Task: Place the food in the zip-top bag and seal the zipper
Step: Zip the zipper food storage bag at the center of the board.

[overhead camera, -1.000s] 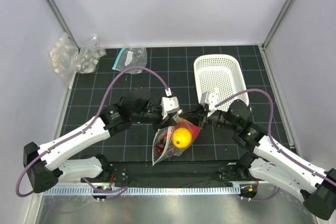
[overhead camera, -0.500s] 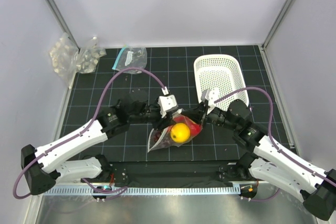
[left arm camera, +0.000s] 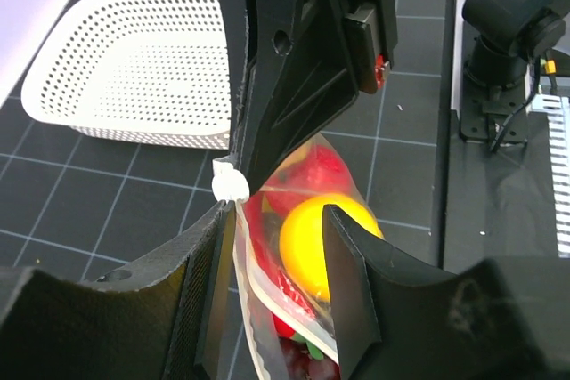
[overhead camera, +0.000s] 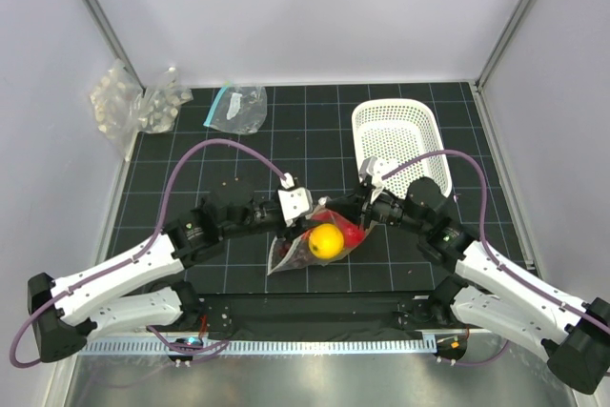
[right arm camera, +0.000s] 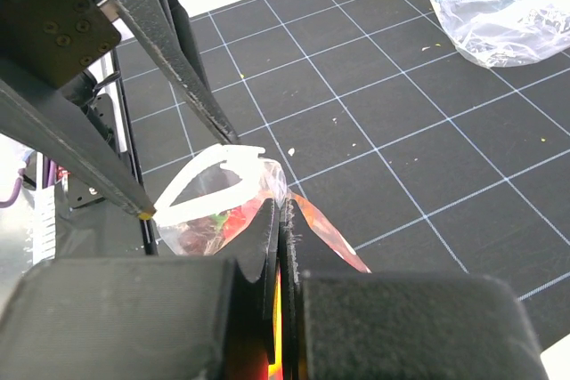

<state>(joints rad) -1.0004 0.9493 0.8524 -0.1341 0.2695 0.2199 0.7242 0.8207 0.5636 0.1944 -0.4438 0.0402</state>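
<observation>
Our right gripper (right arm camera: 279, 213) is closed tight. Its fingers press flat together on the film of the bag (overhead camera: 289, 256) at the mouth edge. In the left wrist view its tip sits on a white corner of the rim.

Our left gripper (left arm camera: 280, 213) stands partly open, with one finger on each side of the bag's upper part. Its left finger is just beside the rim, and the bulge of the yellow fruit (left arm camera: 321, 242) fills much of the gap. We cannot tell whether either finger presses on the plastic.

The zipper (right arm camera: 190, 180) bows out in a pale loop beside the right fingers, so the mouth gapes there.

The bag lies between the two grippers, on the near middle of the black gridded mat (overhead camera: 315, 126). Its mouth is toward the grippers and its bottom points right. The yellow fruit and a red fruit (overhead camera: 352, 233) sit inside, touching each other, with the red one to the right.

The white basket (overhead camera: 396, 145) stands far and right of the bag, near it but apart. A clear bag with a teal strip (overhead camera: 240, 109) lies at the far left of the mat. Some bumpy clear packs (overhead camera: 129, 102) are piled in the far left corner.
</observation>
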